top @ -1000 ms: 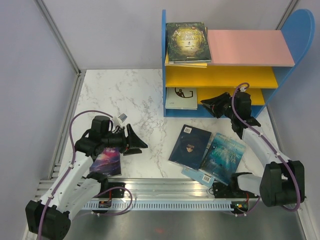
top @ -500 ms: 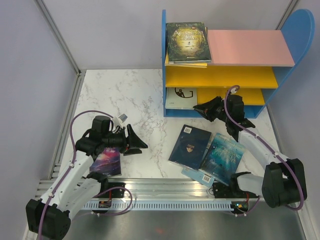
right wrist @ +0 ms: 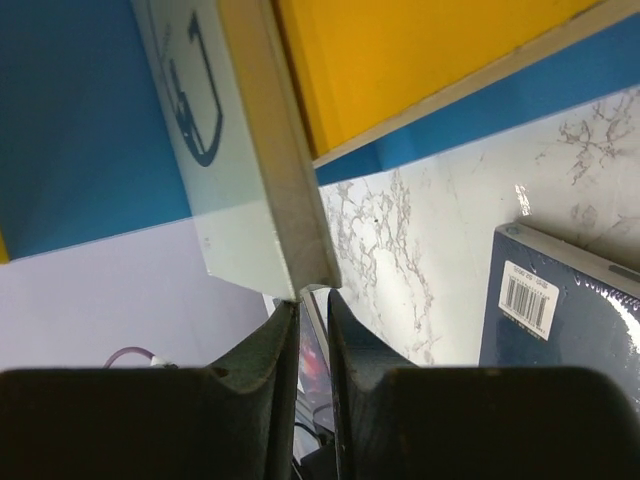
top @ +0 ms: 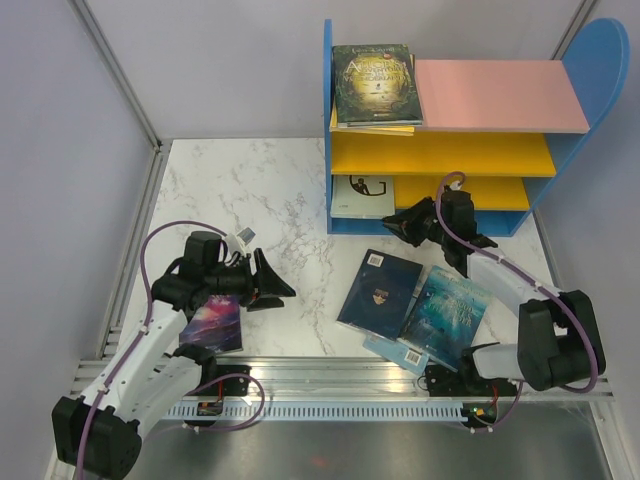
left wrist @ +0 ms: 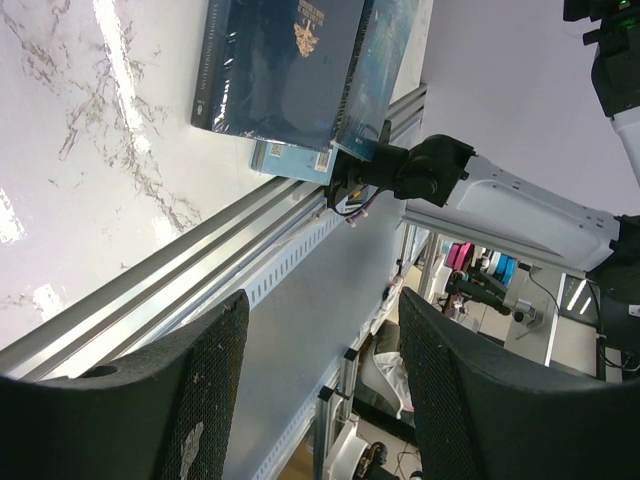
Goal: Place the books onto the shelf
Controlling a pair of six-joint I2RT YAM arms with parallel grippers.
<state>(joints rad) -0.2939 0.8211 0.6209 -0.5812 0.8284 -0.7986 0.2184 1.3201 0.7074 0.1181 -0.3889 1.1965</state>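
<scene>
The shelf [top: 500, 95] stands at the back right, with a dark green book [top: 375, 82] on a yellow one [top: 372, 128] on its pink top. A white book [top: 362, 195] with a dark crescent lies on the bottom board. My right gripper [top: 396, 222] is at that book's near corner; in the right wrist view the white book [right wrist: 250, 150] meets the tips of my right gripper [right wrist: 312, 298], whose jaws stand nearly together with nothing between them. A navy book [top: 380, 290], a teal book [top: 447, 310] and a purple book [top: 212, 322] lie on the table. My left gripper [top: 275, 290] hangs open and empty.
A pale blue book [top: 395, 350] sticks out under the navy and teal ones at the table's front rail [top: 330, 375]. The left wrist view looks past the rail [left wrist: 200, 260] to the navy book [left wrist: 280, 60] and the right arm's base [left wrist: 430, 170].
My right gripper has slid left along the bottom shelf's front to the white book's corner, and its jaws have narrowed. The left arm has not moved.
</scene>
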